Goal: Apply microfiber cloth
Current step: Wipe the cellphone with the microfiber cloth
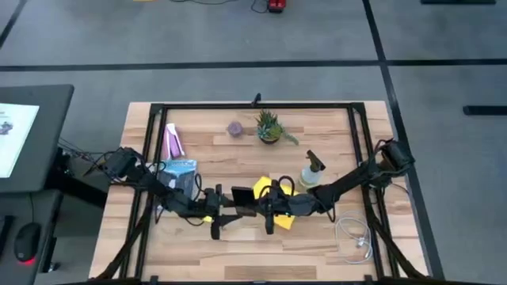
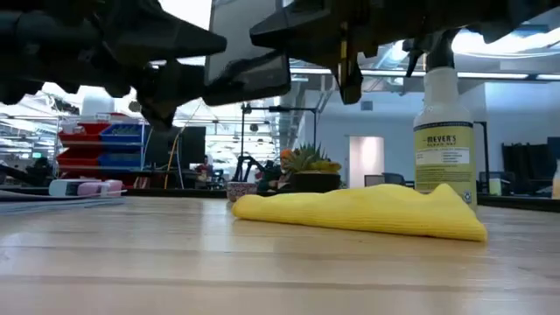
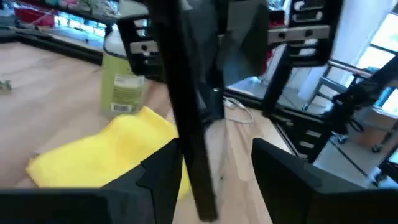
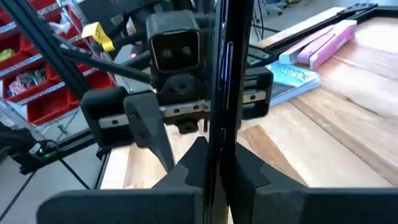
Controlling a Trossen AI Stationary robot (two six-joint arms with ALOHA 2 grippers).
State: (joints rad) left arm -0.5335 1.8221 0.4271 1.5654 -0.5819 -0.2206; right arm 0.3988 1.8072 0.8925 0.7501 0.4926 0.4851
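The microfiber cloth is soft, matt yellow fabric; the bench is smooth pale wood; the smartphone is glossy black.

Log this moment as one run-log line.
phone: held off the table in right gripper | left gripper: open at phone | right gripper: shut on phone | cloth: on table, untouched

Both arms matte black, 2 angular fingers each. Left gripper: boxy wrist camera with 2 lenses, silver screwed rail. Right gripper: same silver rail.
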